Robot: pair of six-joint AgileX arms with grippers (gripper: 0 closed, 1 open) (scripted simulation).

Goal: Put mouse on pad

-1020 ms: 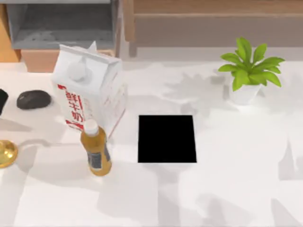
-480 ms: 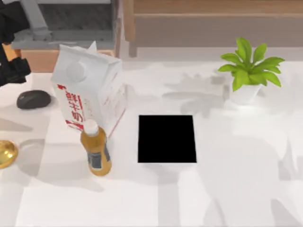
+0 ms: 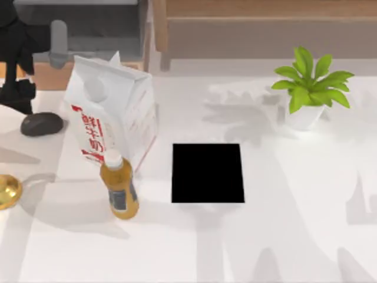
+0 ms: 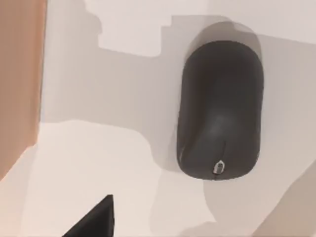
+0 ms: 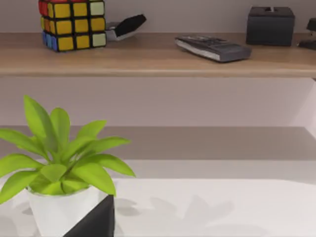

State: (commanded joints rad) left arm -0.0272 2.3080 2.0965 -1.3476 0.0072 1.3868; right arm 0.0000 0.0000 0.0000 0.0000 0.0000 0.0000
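Jaws of the left gripper [image 3: 16,97] cannot be judged spread or pressed together; it hangs over the table's far left, just behind the mouse [image 3: 42,124]

Nearest in the top view, a gold round object [image 3: 8,191] sits at the left edge and a bottle [image 3: 119,190] stands upright just in front of a milk carton [image 3: 112,112]. Next comes the pad [image 3: 208,173], flat near the table's middle, bare, well apart from the mouse, which lies on the white table [image 3: 283,236] left of the carton. Seen from the left wrist, the mouse [image 4: 220,109] rests on the tabletop with one dark fingertip [image 4: 96,219] nearby, not touching it. Farther back, a potted plant [image 3: 310,85] stands at far right. From the right wrist, the plant [image 5: 59,163] is close, with a shelf [image 5: 158,59] beyond carrying a colour cube [image 5: 72,23], a remote [image 5: 212,48] and a dark box [image 5: 270,25]
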